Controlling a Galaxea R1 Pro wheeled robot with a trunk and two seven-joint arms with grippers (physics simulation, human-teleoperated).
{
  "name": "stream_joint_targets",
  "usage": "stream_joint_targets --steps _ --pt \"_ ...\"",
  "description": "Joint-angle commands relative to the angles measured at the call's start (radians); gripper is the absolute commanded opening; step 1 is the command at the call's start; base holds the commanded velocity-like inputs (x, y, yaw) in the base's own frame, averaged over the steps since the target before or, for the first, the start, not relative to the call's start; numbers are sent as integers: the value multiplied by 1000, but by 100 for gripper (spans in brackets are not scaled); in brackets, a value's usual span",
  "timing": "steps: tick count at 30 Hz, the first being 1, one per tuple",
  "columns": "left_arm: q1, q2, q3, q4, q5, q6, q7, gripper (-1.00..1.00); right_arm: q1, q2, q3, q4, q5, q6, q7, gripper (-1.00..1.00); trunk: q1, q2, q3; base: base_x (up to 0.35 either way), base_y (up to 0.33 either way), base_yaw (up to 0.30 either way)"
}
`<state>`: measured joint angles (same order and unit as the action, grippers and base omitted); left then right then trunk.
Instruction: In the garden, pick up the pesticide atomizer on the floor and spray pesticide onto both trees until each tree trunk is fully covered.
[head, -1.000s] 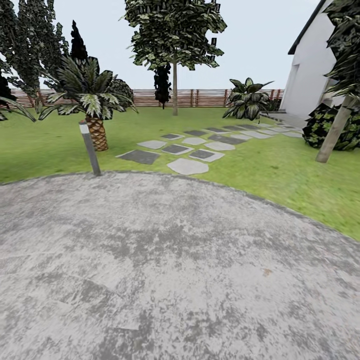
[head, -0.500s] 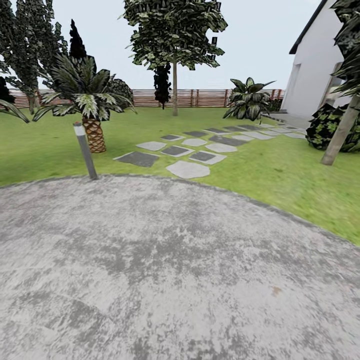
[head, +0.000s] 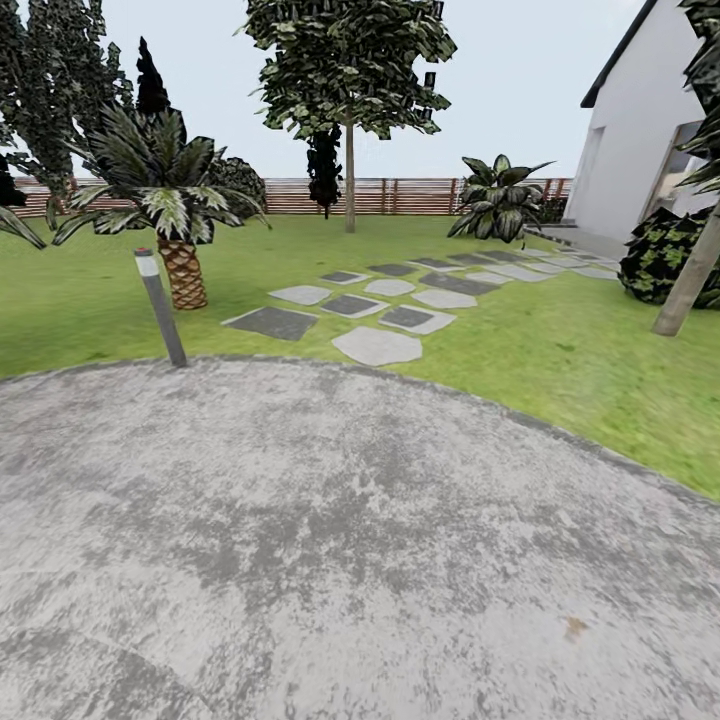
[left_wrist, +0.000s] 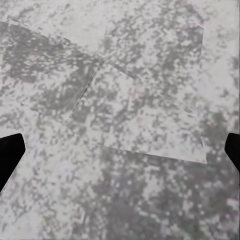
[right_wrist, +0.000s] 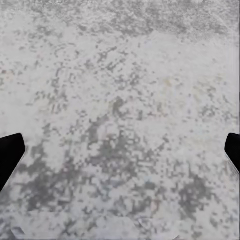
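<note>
Facing lawn (head: 90, 320) — paving slabs (head: 378, 346), fence (head: 400, 195) — unlabelled.

I am standing in a home garden: a wide green lawn (head: 560, 360), grey stepping slabs (head: 375, 345), a brown slatted wooden fence (head: 400, 195), a scaly-trunked palm (head: 165, 200) and a white house wall (head: 640, 130) are surrounding my mottled grey paved patio (head: 330, 540).

Mottled grey concrete pad (head: 330, 540), green lawn (head: 560, 350), light and dark grey paving slabs (head: 375, 345), brown slatted fence (head: 400, 195), scaly brown palm trunk (head: 185, 275).
</note>
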<state>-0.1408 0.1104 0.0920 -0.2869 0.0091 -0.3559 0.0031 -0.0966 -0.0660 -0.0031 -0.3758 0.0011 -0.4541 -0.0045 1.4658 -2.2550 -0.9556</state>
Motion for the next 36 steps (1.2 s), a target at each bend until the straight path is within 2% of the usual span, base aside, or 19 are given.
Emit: stream_joint_targets --steps 1,28,36 --pt "0 0 0 0 0 0 0 100 0 0 0 0 0 0 0 100 0 0 0 340 0 0" --pt "0 0 0 0 -1 0 0 100 0 -1 1 0 0 0 2 100 0 0 0 340 0 0" --pt "0 0 0 0 0 0 0 100 0 -1 -1 0 -1 -1 1 100 0 0 9 340 0 0"
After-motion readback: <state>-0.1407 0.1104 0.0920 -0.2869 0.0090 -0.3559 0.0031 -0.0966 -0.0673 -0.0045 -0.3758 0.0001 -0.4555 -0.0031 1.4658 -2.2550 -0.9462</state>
